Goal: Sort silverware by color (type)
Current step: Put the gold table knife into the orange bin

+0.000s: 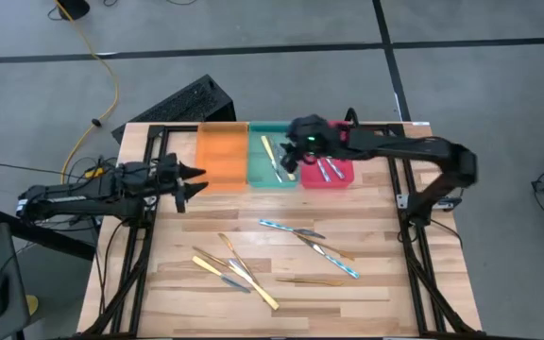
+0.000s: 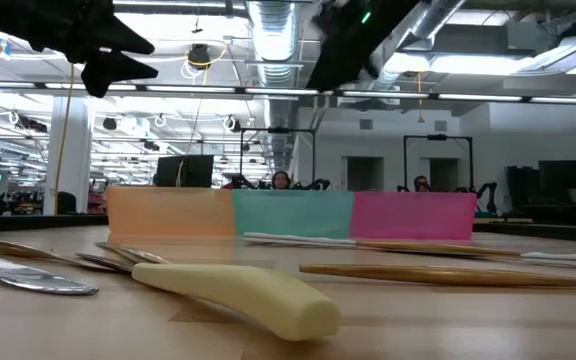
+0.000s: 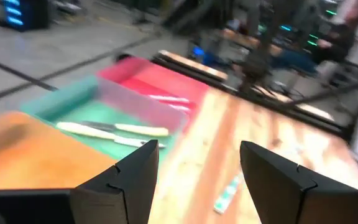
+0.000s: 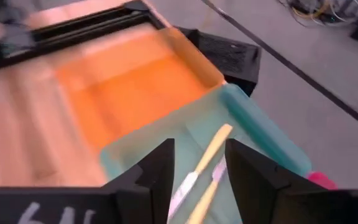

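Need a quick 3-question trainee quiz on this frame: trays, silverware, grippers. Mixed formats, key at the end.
1. True or false: the orange tray holds silverware.
2. Which tray is the right gripper above? A) orange B) green C) red
3. Fill in: the left gripper moves with its jaws ____ beside the orange tray.

Key
1. False: it looks empty in the high view and both wrist views.
2. B: it hangs over the green tray, where yellow-handled utensils lie; the red tray holds bluish-handled ones.
3. open
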Available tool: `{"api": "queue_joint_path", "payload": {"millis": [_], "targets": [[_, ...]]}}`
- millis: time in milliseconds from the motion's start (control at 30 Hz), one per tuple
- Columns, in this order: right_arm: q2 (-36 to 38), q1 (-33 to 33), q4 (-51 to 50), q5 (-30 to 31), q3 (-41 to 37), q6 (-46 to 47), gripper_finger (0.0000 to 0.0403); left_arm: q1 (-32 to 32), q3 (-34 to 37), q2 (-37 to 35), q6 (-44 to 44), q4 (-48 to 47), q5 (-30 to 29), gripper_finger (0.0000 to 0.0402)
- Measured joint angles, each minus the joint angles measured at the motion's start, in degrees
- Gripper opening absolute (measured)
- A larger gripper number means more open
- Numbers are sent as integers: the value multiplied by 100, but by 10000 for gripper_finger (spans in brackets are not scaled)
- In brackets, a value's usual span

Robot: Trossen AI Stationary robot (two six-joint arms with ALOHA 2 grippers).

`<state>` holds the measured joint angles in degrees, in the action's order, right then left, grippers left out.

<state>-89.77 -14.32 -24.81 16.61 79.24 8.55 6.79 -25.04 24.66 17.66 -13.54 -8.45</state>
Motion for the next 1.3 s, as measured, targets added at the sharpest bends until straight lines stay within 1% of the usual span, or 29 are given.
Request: {"api": "queue_joint_path", "payload": {"millis": [100,200,333,433,500,567,700,933,1000,1100,1300], "targets": [[563,242,-569,-4,-3,-3,165,-115,0,171,-192,-17,784,209],[1026,471,-981,-5,-7,158,167,-350,0,491,-297,97,1228,208],[1418,785,-1410,-3,-7,342,169,-822,0,1076,-478,365,1381,208],[1523,1003,-1660,-4,-13,346,168,-1201,0,1597,-637,684,1298,208],[1531,1125,-1723,-1,-13,357,167,-1403,0,1970,-695,828,1069,208],[1516,1209,-1785,-1,-13,361,166,-1560,0,2345,-842,921,1003,208],[1318,1305,-1815,3,-14,361,166,-1797,0,3032,-1230,1277,1051,208],[853,1326,-1852,1,-15,359,166,-2000,-63,3999,-1926,2312,1134,208],[739,1321,-1870,1,-15,358,166,-2023,-111,4262,-2287,2539,1329,208],[617,1323,-1896,-1,-15,356,166,-2047,-236,4683,-2773,2508,1707,208],[603,1323,-1939,-1,-15,355,166,-2046,-521,5496,-3443,2479,2128,208]]}}
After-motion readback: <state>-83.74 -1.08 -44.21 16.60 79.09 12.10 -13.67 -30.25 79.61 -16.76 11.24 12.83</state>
